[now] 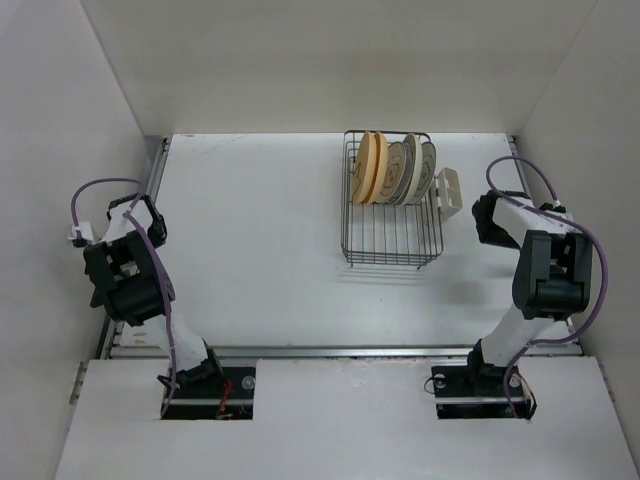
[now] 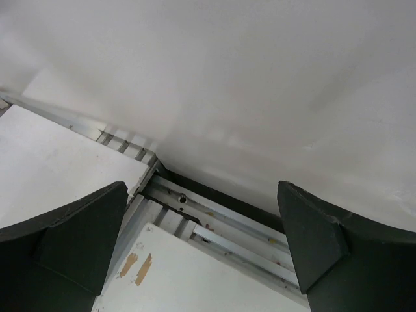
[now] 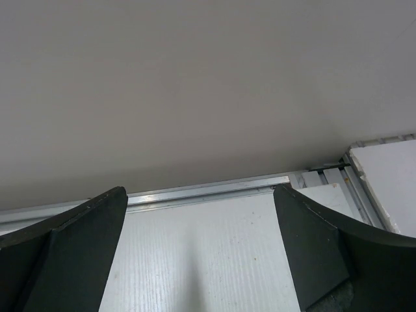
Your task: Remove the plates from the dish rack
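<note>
plates (image 1: 392,168) upright in dish rack (image 1: 392,240), at back of table (image 1: 260,250) just right of centre

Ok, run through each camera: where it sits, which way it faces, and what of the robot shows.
Top external: above and behind the arms, looking down on the table; left arm and right arm show whole, dish rack and plates beyond them.
Left wrist: on the left gripper, facing a white wall and metal rail; its open fingers frame the view.
Right wrist: on the right gripper, facing wall and rail likewise; open fingers show.
Shared: both wrist views show wall and rail, neither the rack.
</note>
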